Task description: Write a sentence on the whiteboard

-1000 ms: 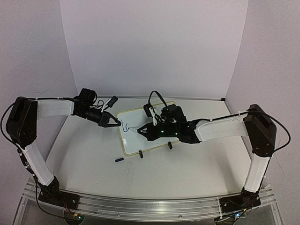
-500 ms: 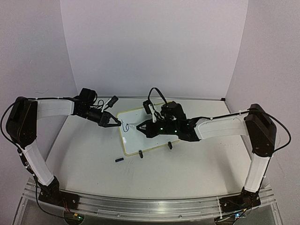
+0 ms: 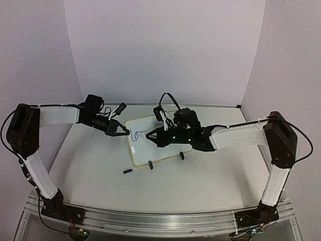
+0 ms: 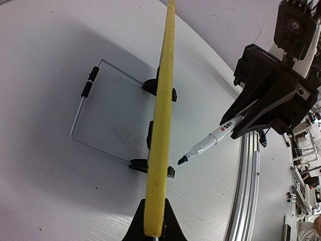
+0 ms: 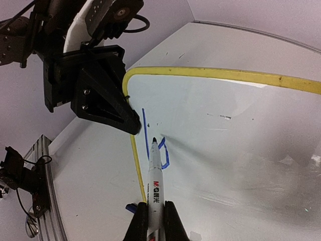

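The whiteboard point(image 3: 150, 150) stands mid-table, leaning back on two black clip feet with a wire prop point(image 4: 83, 120) behind it. The left gripper point(image 3: 120, 130) is pinched shut on the board's left rim and steadies it from that side. The right gripper point(image 3: 153, 135) reaches in from the right, across the face of the board, and is clamped on a marker point(image 5: 154, 186).

Only the very start of the sentence point(image 5: 150, 140) is down: an upright blue stroke and a small loop, close to the left rim and just beside the left gripper's tips. The marker's tip sits right at that loop. Seen edge-on from the left wrist, a sliver of gap seems to separate tip and board, though I can't say for sure that it is off the surface.

What matters next, I'd judge, is direction. The marker's long axis points left, toward the left gripper, and nearly all the blank board lies the other way, to the robot's right, under and behind the right gripper. So the writing should run rightward along the board's long side, with the right arm drawing back toward its own base. The left arm is nearer the ink but busy holding, and any push on the pen goes against that grip and the prop.
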You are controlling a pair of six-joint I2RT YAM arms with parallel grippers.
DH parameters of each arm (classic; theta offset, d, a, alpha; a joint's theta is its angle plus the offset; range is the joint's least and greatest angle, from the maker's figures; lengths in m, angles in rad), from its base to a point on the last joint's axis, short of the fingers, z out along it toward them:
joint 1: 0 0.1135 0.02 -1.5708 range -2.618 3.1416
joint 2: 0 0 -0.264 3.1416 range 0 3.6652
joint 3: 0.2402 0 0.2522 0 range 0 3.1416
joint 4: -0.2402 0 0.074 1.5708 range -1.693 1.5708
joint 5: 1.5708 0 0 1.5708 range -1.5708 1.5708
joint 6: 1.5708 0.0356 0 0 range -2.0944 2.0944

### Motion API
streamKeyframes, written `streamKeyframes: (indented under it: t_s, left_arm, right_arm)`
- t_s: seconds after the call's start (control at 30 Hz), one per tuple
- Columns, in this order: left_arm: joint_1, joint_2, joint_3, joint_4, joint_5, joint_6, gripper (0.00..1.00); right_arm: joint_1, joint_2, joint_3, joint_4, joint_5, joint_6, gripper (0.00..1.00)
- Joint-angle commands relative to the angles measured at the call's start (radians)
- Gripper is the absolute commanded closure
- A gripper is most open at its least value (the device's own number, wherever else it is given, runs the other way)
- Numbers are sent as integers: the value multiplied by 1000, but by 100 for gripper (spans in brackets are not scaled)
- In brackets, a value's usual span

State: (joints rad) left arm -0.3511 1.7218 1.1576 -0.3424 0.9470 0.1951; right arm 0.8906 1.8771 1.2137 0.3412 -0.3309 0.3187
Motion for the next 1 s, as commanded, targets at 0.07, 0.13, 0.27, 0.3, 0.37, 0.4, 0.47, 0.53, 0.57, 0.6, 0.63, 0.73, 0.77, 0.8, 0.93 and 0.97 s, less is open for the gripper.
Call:
streamKeyframes:
  t_s: [0.07, 0.13, 0.27, 0.3, 0.37, 0.4, 0.47, 0.53, 0.57, 0.6, 0.63, 0.73, 0.77, 0.8, 0.93, 0.97]
  left_arm:
    - [-8, -13, 39, -17, -30, 47, 100]
    - [-8, -11, 40, -16, -29, 48, 100]
    - [-8, -8, 40, -16, -31, 48, 100]
    - [-8, -8, 41, -16, -30, 48, 100]
    - [-8, -8, 42, -18, -31, 48, 100]
    - [-9, -8, 41, -18, -31, 48, 100]
    - [-8, -8, 40, -18, -31, 49, 100]
    - [-8, -7, 43, -18, -30, 50, 100]
    - [-8, -7, 42, -18, -31, 50, 100]
    - [-8, -7, 43, -18, -31, 50, 100]
    - [-8, -7, 42, -19, -31, 50, 100]
    - [-8, -8, 42, -21, -32, 49, 100]
    - [-8, -8, 42, -21, -33, 51, 100]
    - [-8, -8, 42, -21, -32, 51, 100]
    - [-8, -8, 44, -21, -32, 52, 100]
    - [-8, -8, 42, -21, -33, 52, 100]
  right_arm:
    - [-4, -82, -30, 26, 48, -8, 100]
    - [-4, -76, -27, 20, 52, -11, 100]
    - [-4, -53, -13, 18, 50, -13, 100]
    - [-4, -44, -5, 16, 49, -13, 100]
    - [-4, -35, 4, 15, 50, -15, 100]
    - [-5, -32, 8, 14, 51, -16, 100]
    - [-4, -24, 15, 12, 53, -19, 100]
    - [-4, -19, 24, 6, 59, -23, 100]
    - [-4, -16, 27, 4, 63, -26, 100]
    - [-4, -13, 30, 2, 66, -27, 100]
    - [-4, -11, 32, 1, 66, -27, 100]
    - [-4, 5, 49, -9, 70, -30, 100]
    - [-4, 9, 53, -11, 71, -30, 100]
    - [-5, 11, 54, -11, 74, -30, 100]
    - [-4, 16, 54, -14, 87, -29, 100]
    - [-4, 16, 51, -16, 90, -28, 100]
